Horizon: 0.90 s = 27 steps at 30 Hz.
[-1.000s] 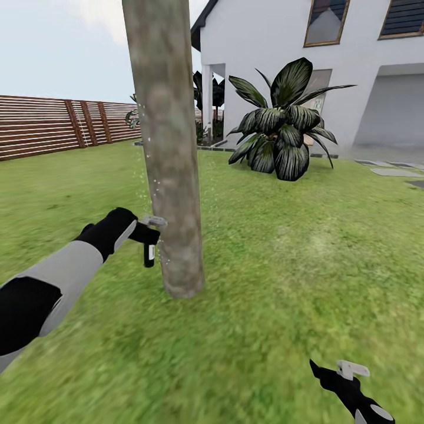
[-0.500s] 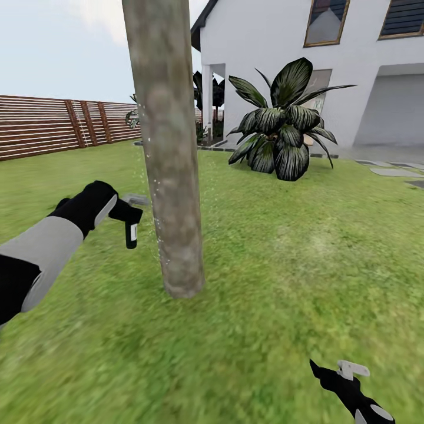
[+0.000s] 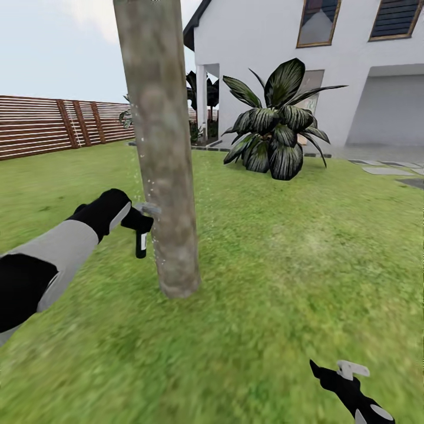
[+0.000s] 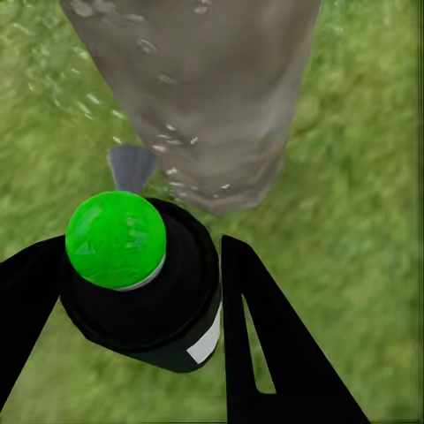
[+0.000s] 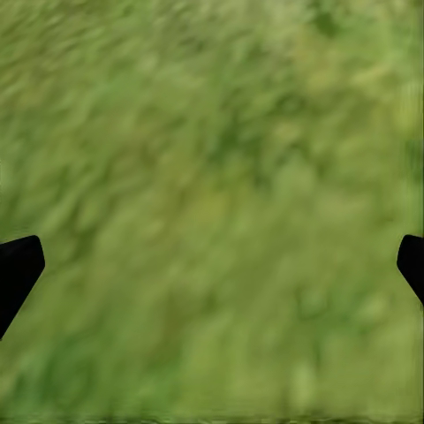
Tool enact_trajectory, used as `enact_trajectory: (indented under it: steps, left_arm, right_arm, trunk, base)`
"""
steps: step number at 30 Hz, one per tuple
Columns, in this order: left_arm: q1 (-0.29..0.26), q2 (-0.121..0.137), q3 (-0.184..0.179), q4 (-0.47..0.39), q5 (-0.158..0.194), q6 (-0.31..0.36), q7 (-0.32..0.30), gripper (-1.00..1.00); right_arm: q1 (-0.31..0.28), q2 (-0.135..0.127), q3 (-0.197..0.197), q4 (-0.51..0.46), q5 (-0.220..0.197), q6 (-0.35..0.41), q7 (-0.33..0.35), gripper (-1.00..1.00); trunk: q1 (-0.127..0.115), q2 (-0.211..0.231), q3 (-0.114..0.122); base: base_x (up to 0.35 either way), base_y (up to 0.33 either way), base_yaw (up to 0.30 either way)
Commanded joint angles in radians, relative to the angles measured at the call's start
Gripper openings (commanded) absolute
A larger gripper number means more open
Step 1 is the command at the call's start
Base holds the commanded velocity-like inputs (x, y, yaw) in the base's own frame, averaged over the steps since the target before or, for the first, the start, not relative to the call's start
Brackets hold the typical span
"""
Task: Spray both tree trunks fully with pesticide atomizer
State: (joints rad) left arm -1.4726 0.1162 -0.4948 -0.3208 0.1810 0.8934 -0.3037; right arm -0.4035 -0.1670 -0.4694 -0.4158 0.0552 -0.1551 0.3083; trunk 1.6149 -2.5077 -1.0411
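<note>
Up close, atomizer (image 4: 141, 291) green-capped in left hand (image 4: 132, 336), droplets on trunk (image 4: 203, 88)

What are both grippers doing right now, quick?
Left gripper: closed on the pesticide atomizer, nozzle at the tree trunk.
Right gripper: open, empty, over grass.

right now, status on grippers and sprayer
Left gripper shut on black green-capped pesticide atomizer, nozzle at mottled grey-brown tree trunk. Right gripper open, low over grass. Nothing in the way.
</note>
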Motion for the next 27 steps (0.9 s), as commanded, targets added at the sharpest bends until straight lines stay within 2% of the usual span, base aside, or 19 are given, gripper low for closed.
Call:
enact_trajectory:
  steps: [1,3,4,7,8,10,12,14,16,17,18,21,22,23,24,27]
  left_arm:
    - [0.000,-0.008,-0.001,0.001,-0.001,-0.001,0.000,-1.00]
    - [0.003,-0.035,-0.001,0.004,-0.001,-0.003,0.001,-1.00]
    - [0.027,-0.047,-0.001,0.005,-0.001,-0.016,0.001,-1.00]
    - [0.100,-0.055,0.000,0.007,-0.001,-0.105,0.005,-1.00]
    - [0.134,-0.056,0.001,0.009,0.002,-0.150,0.037,-1.00]
    - [0.176,-0.068,0.001,0.009,0.012,-0.170,0.115,-1.00]
    - [0.218,-0.092,0.001,0.009,0.047,-0.219,0.180,-1.00]
    - [0.266,-0.105,0.001,0.009,0.120,-0.291,0.299,-1.00]
    - [0.302,-0.119,0.001,0.010,0.202,-0.335,0.364,-1.00]
    - [0.312,-0.131,0.001,0.015,0.219,-0.350,0.380,-1.00]
    - [0.327,-0.157,0.001,0.040,0.240,-0.367,0.419,-1.00]
    - [0.349,-0.174,0.002,0.054,0.252,-0.376,0.457,-1.00]
    - [0.374,-0.176,0.002,0.056,0.253,-0.394,0.461,-1.00]
    - [0.406,-0.177,0.004,0.057,0.255,-0.459,0.465,-1.00]
    - [0.421,-0.177,0.005,0.070,0.256,-0.490,0.466,-1.00]
    - [0.430,-0.178,0.006,0.086,0.273,-0.509,0.490,-1.00]
  right_arm:
    - [0.000,0.000,0.000,0.000,0.000,0.000,0.000,1.00]
    - [0.000,0.000,0.000,0.000,0.000,0.000,0.000,1.00]
    - [0.000,0.000,0.000,0.000,0.000,0.000,0.000,1.00]
    - [0.000,0.000,0.000,0.000,0.000,-0.001,0.000,1.00]
    - [0.000,0.000,0.000,0.000,0.001,0.000,0.000,1.00]
    - [0.000,0.000,0.000,0.000,0.001,-0.001,0.000,1.00]
    - [0.000,0.000,0.000,0.000,0.002,0.000,0.000,1.00]
    - [0.000,0.000,0.000,0.000,0.002,0.000,0.000,1.00]
    - [0.000,0.000,0.000,0.000,0.002,-0.001,0.000,1.00]
    - [0.000,0.000,0.000,0.000,0.002,-0.001,0.000,1.00]
    - [0.000,0.000,0.000,0.000,0.002,-0.001,0.000,1.00]
    - [0.000,0.000,0.000,-0.001,0.002,-0.001,0.000,1.00]
    - [0.000,0.000,0.000,-0.002,0.002,-0.001,0.000,1.00]
    - [0.000,0.001,0.000,-0.003,0.003,-0.001,0.000,1.00]
    - [0.000,0.000,0.000,-0.004,0.002,-0.001,0.000,1.00]
    - [0.000,0.000,0.000,-0.006,0.002,-0.001,0.000,1.00]
  trunk:
    - [0.000,0.000,0.000]
    - [0.000,0.000,0.000]
    - [0.000,0.000,0.000]
    - [0.000,0.000,0.000]
    - [0.000,0.000,0.000]
    - [0.000,0.000,0.000]
    - [0.000,0.000,0.000]
    - [0.000,0.000,0.000]
    - [0.000,0.000,0.000]
    - [0.000,0.000,0.000]
    - [0.000,0.000,0.000]
    - [0.000,0.000,0.000]
    - [0.000,0.000,0.000]
    - [0.000,0.000,0.000]
    - [0.000,0.000,0.000]
    - [0.000,0.000,0.000]
  base:
    - [-0.247,0.000,0.000]
    - [-0.304,0.000,0.000]
    - [-0.166,0.000,0.000]
    - [-0.052,0.000,0.000]
    - [-0.009,0.000,0.000]
    - [-0.003,0.000,0.000]
    - [0.000,0.000,0.000]
    - [0.000,0.000,0.000]
    - [0.000,0.000,0.000]
    - [0.000,0.000,0.000]
    - [0.000,0.000,0.000]
    - [0.000,0.000,0.000]
    - [0.000,0.000,0.000]
    - [0.000,0.000,0.000]
    - [0.000,0.000,0.000]
    - [0.000,0.000,0.000]
